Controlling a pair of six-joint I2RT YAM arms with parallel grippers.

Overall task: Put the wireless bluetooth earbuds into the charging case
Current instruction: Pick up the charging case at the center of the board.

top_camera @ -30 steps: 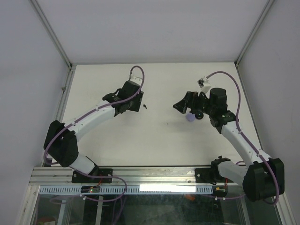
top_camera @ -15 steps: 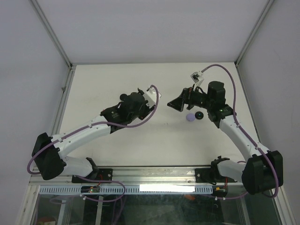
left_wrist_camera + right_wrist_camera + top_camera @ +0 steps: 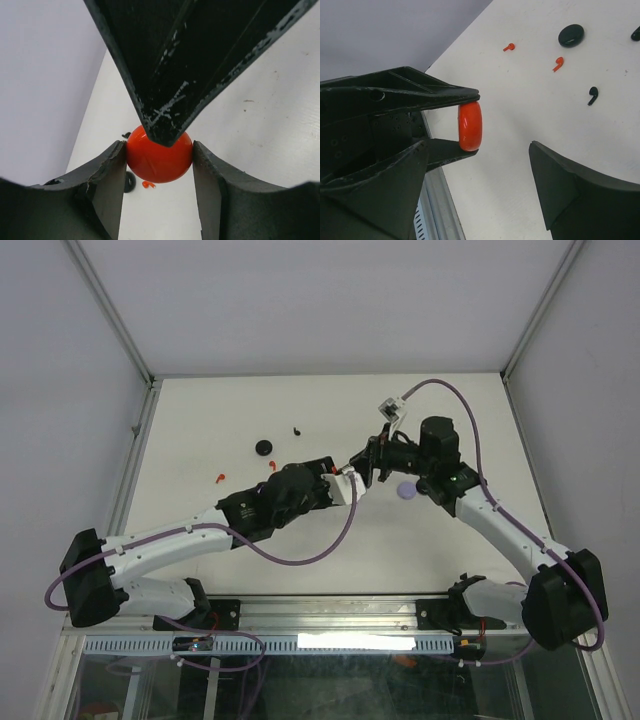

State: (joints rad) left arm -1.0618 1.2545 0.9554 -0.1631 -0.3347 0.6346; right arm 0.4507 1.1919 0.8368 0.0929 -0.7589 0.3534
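Since half a second ago, our left arm has swung across to mid-bench and our right arm has leaned in to meet it, uncovering the things behind.

We have the red charging case (image 3: 159, 161) pinched on edge in the left claw (image 3: 159, 150), which is clenched across its round sides. It seems to be lifted off the bench (image 3: 200, 410). The right claw (image 3: 372, 465) is spread wide, with one finger tip hanging just in front of the case. Nothing is in it.

We judge the lid shut, so the step in hand is to take or open the case between the two claws. To do it well, we keep the left claw steady and bring the right fingers squarely onto the flat faces. The smooth, rounded shell could squirt out under a skewed squeeze.

One red earbud (image 3: 509, 47), a second red earbud (image 3: 558, 63) and a black earbud (image 3: 592, 95) lie loose on the bench, well apart from the red charging case. A black case (image 3: 571, 35) sits near them. A pale purple case (image 3: 405, 490) lies just beside the right arm. The two claws crowd each other, and we see that as the main obstruction.
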